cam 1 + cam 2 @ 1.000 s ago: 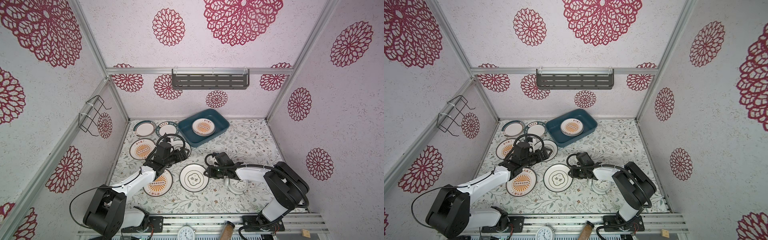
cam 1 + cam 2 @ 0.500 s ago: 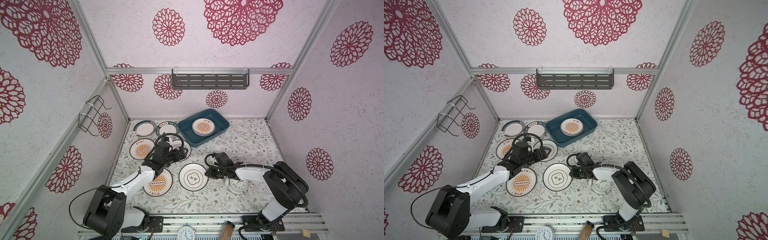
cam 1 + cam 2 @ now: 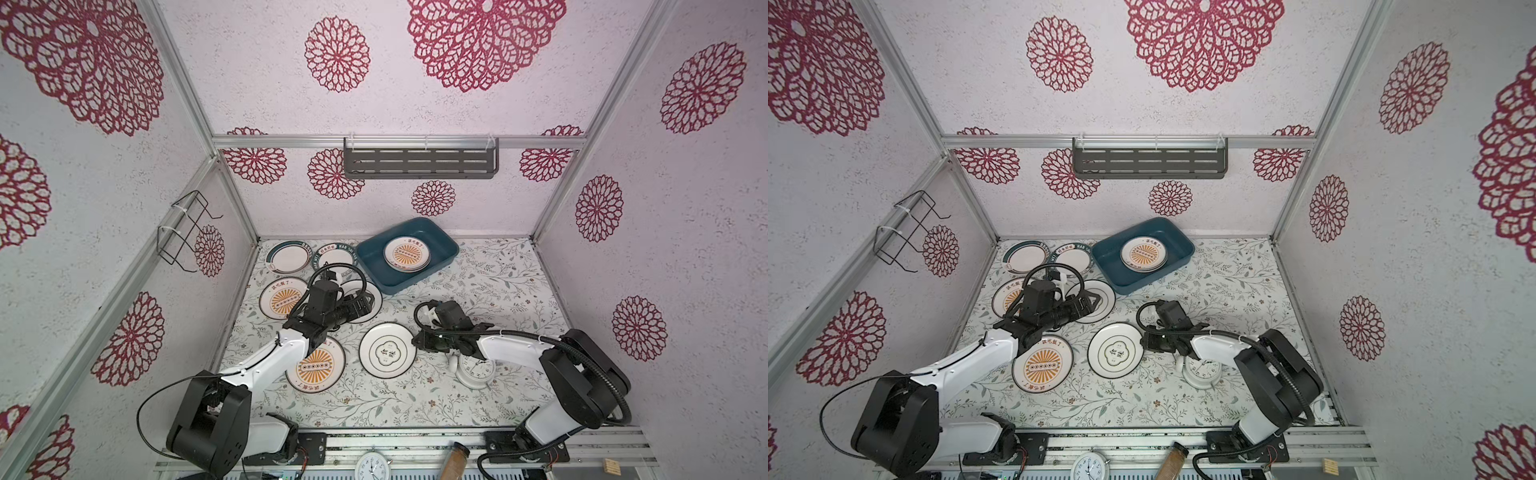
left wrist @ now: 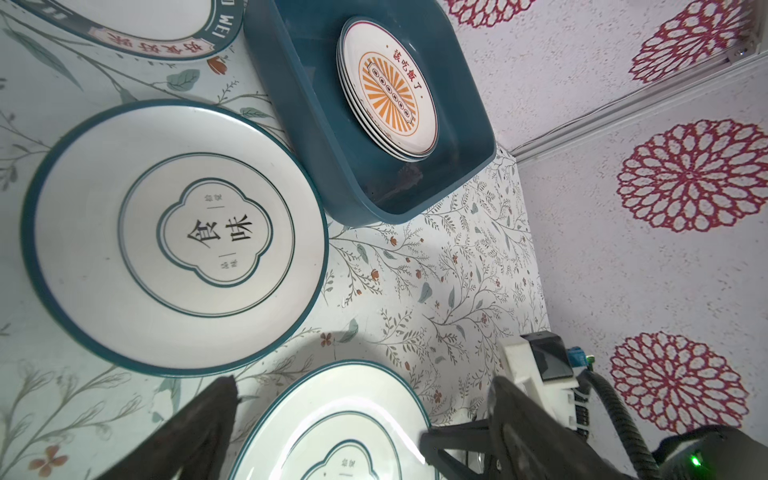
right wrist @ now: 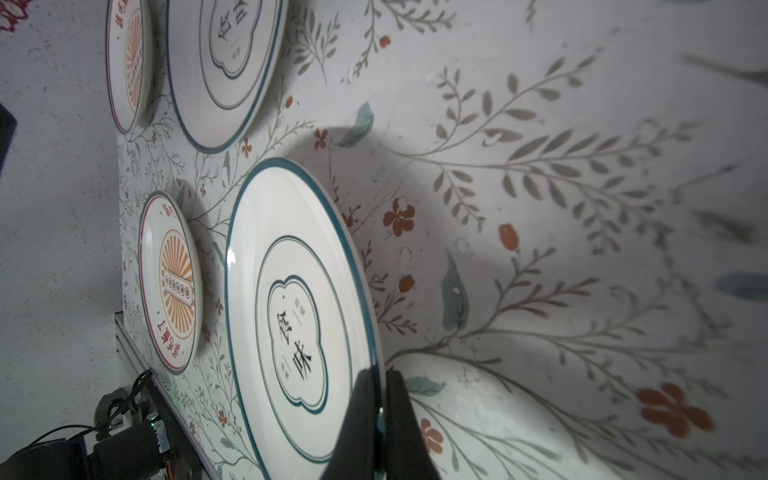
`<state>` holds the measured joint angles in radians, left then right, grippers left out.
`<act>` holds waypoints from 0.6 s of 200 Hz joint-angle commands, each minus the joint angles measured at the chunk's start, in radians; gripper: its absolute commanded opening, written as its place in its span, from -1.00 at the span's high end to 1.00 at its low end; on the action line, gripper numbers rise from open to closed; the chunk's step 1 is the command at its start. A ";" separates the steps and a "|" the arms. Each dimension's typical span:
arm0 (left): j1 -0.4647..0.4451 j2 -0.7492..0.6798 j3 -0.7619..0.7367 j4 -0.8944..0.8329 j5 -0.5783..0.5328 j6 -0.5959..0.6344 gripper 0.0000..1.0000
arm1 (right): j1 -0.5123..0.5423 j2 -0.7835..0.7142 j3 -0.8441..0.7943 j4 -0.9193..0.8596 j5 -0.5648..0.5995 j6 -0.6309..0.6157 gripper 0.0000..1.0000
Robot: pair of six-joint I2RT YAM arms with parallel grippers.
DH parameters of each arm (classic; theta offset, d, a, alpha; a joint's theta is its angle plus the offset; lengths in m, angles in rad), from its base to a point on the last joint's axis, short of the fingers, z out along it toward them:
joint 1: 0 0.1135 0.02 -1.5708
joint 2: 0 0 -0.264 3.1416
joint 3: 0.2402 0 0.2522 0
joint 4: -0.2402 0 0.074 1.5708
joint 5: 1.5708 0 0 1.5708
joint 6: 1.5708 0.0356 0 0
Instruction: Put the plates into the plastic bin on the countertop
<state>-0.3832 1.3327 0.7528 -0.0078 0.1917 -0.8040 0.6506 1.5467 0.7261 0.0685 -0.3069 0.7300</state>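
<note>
The right gripper [image 5: 376, 376] is clamped on the rim of the quatrefoil plate [image 3: 387, 350] near the middle of the counter, so the grasp looks made. The left gripper [image 3: 368, 302] hangs jaws wide apart by a second plate [image 4: 174, 237]. Next comes a level lift and carry to the bin [image 3: 376, 270] at the back edge, setting down on the stacked plates [image 3: 406, 253] there.

The plastic bin [image 3: 370, 262] sits at 12 o'clock on the table [image 3: 490, 282], with a plate stack [image 3: 406, 254] in it. At 11 o'clock lie the corner plate [image 3: 286, 259] and, between it and the bin, the rear plate [image 3: 332, 253]. At 10 o'clock the left plate [image 3: 279, 299] lies beside the covered plate [image 3: 1108, 299], which is under the left hand [image 3: 368, 305]. The front plate [image 3: 316, 370] lies at 7 o'clock. The centre plate [image 3: 387, 351] is at its 3 o'clock, with the right hand [image 3: 417, 340] at that plate's 3 o'clock rim. The alarm clock [image 3: 476, 370] lies at 4 o'clock.
</note>
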 commanded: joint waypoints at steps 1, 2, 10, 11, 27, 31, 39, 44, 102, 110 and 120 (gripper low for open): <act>0.008 0.002 0.039 -0.019 -0.011 0.025 -0.94 | -0.066 -0.095 -0.019 -0.071 0.068 -0.033 1.00; 0.008 0.003 0.040 -0.018 -0.010 0.025 -0.94 | -0.069 -0.101 -0.020 -0.072 0.068 -0.033 1.00; 0.009 0.009 0.049 -0.020 -0.005 0.024 -0.94 | -0.092 -0.136 -0.027 -0.076 0.065 -0.035 1.00; 0.009 0.010 0.051 -0.020 -0.004 0.024 -0.94 | -0.094 -0.143 -0.028 -0.077 0.065 -0.035 1.00; 0.008 0.029 0.079 -0.031 0.015 0.028 -0.94 | -0.143 -0.225 -0.034 -0.099 0.065 -0.045 1.00; 0.009 0.036 0.088 -0.034 0.025 0.029 -0.94 | -0.155 -0.244 -0.034 -0.107 0.065 -0.047 1.00; 0.008 0.049 0.107 -0.045 0.045 0.033 -0.94 | -0.179 -0.282 -0.034 -0.121 0.062 -0.055 1.00; 0.008 0.057 0.118 -0.047 0.057 0.036 -0.94 | -0.195 -0.302 -0.032 -0.131 0.060 -0.061 1.00; -0.018 0.163 0.240 -0.037 0.205 0.058 -0.98 | -0.355 -0.428 0.014 -0.143 -0.040 -0.071 1.00; -0.021 0.185 0.267 -0.053 0.220 0.067 -0.96 | -0.372 -0.423 0.025 -0.132 -0.053 -0.066 1.00; -0.027 0.211 0.297 -0.066 0.235 0.074 -0.92 | -0.392 -0.409 0.041 -0.116 -0.075 -0.061 1.00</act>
<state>-0.3943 1.4956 0.9810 -0.0502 0.3523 -0.7681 0.2989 1.1435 0.7086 -0.1032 -0.3027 0.6724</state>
